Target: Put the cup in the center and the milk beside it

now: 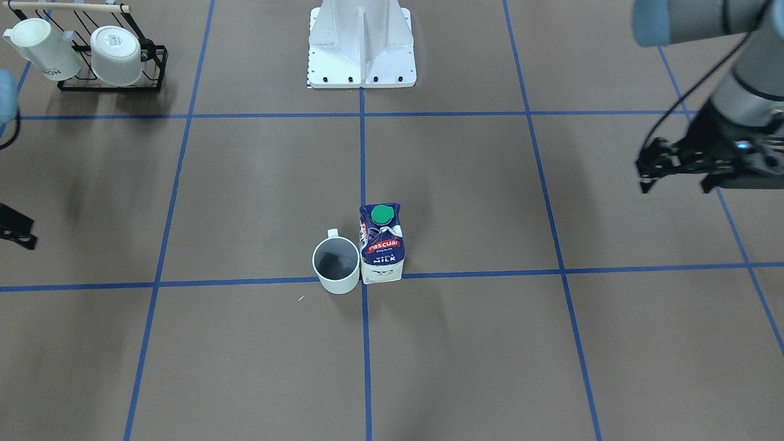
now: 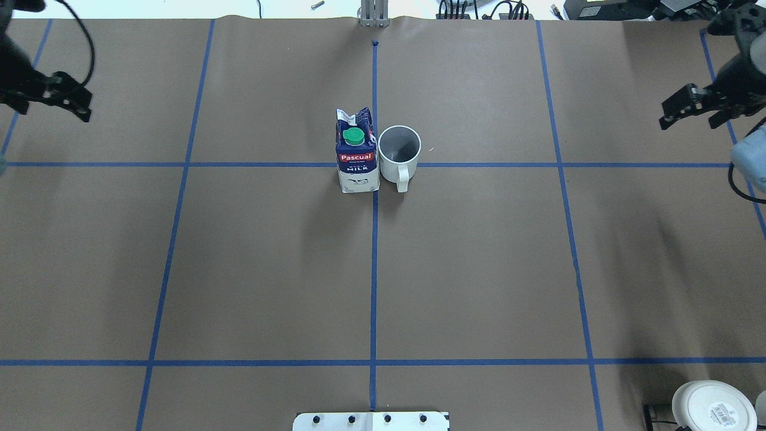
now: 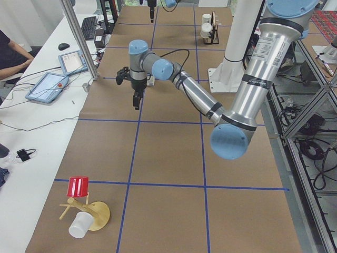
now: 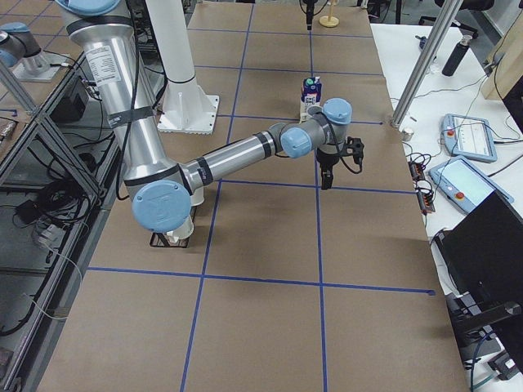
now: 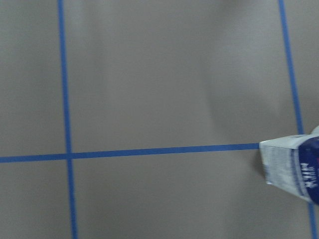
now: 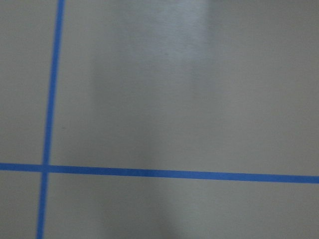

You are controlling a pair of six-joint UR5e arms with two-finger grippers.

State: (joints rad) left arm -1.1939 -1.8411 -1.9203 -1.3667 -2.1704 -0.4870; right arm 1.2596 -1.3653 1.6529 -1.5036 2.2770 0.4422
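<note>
As milk (image 2: 357, 157) stands upright; cup (image 2: 399, 157) handle points toward robot base (image 2: 371, 421)

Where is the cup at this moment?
In the overhead view the cup stands upright on the horizontal tape line, just right of the vertical middle line, with the milk carton close on its left.

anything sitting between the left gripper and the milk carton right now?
No objects. In the overhead view the stretch from the left gripper to the milk carton is bare brown surface, crossed only by one blue tape line.
</note>
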